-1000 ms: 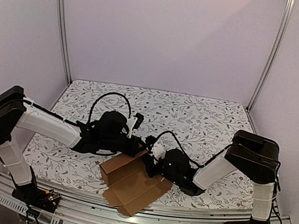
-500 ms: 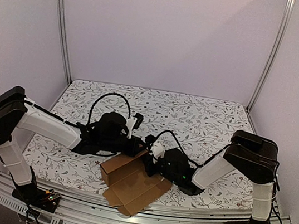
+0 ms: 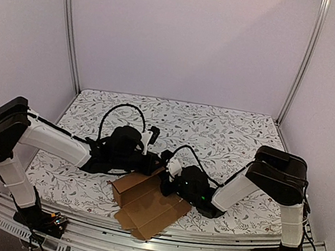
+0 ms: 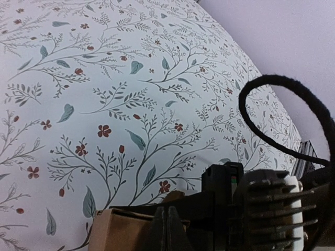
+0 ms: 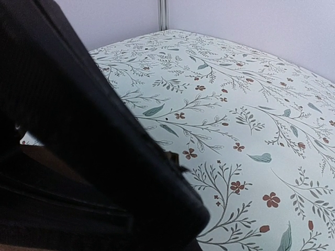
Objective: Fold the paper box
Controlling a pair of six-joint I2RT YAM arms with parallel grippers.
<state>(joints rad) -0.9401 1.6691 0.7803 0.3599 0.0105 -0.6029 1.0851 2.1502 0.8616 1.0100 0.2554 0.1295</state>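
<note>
The paper box (image 3: 150, 206) lies in the lower centre of the top view, on the floral table (image 3: 229, 135), between the two arms; it is plain brown cardboard, unprinted, only partly formed. Its upper left part stands up as a low wall section with a panel across its top; the rest spreads flat toward the bottom of the frame as creased panels with notched flaps, and the lowest corner reaches the table's near edge.

The left gripper (image 3: 154, 164) sits at the box's upper corner, just left of centre. In the left wrist view its fingers (image 4: 161, 232) at the bottom centre are drawn together to a thin seam; a brown cardboard edge runs into them from the lower left and another scrap of brown shows just above them, so they appear clamped on the box wall.

The right gripper (image 3: 167, 180) sits just beside the left one, over the box's upper right side. The right wrist view is filled at left and bottom by a black shape close to the lens, with only a dim brownish sliver at mid left; whether those jaws are apart or together I cannot tell.

A black cable (image 4: 272, 136) loops through the right of the left wrist view above a ribbed black housing (image 4: 267, 209); a small coloured mark on the block beside it is too small to read.
</note>
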